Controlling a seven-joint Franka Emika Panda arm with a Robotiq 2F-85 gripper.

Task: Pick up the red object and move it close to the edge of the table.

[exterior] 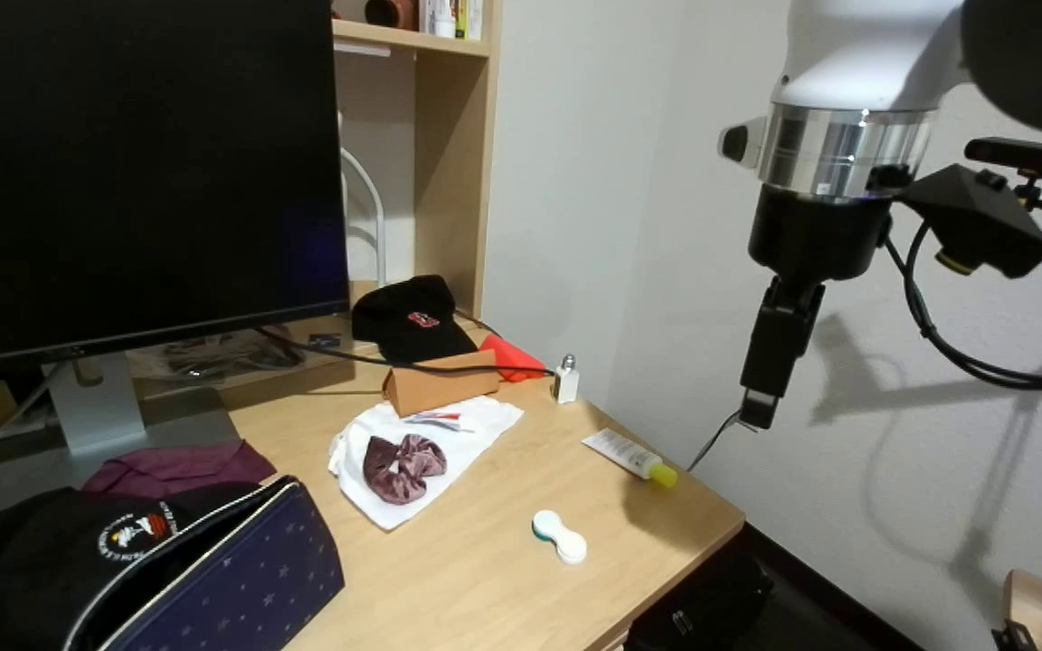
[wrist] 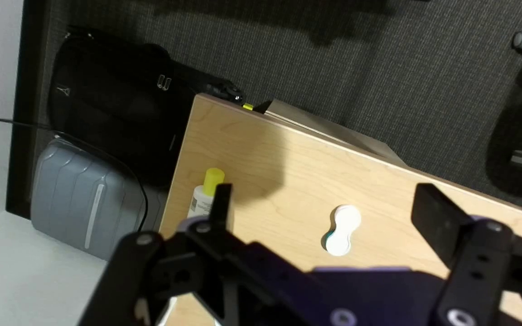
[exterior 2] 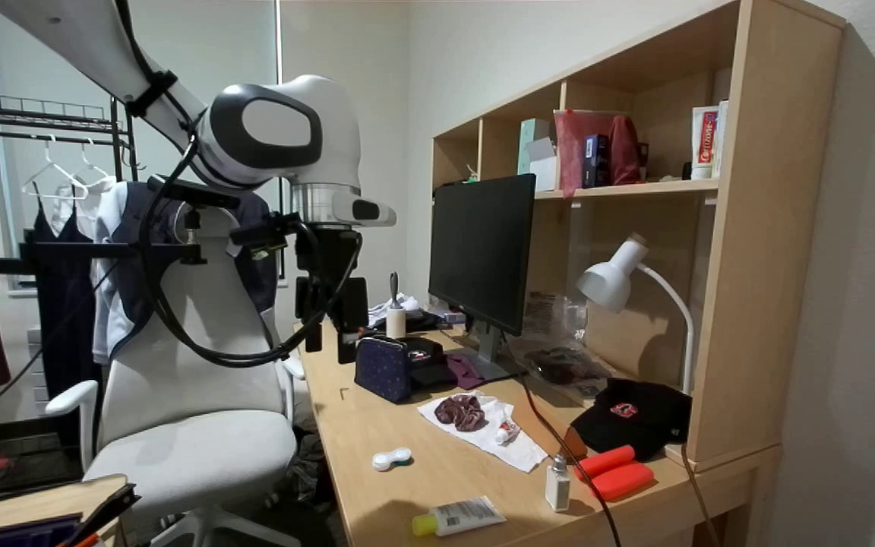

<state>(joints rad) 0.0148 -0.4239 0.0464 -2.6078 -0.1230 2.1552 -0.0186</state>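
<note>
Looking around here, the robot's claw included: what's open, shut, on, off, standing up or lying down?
Gripper: open, holding nothing
Red object: lying on the table, not gripped
Star-patterned pouch: unzipped, gaping open
White tube: capped, lying flat
Small bottle: standing upright
White lens case: appears closed
Monitor: screen dark
Desk lamp: looks unlit
Grey suitcase: looks shut

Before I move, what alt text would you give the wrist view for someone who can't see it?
The open, empty hand frames a small white two-lobed case lying on the table and hides part of a yellow-capped tube there. Past the table's edges are dark carpet, a black bag and a grey suitcase. Nothing red is in frame.
</note>
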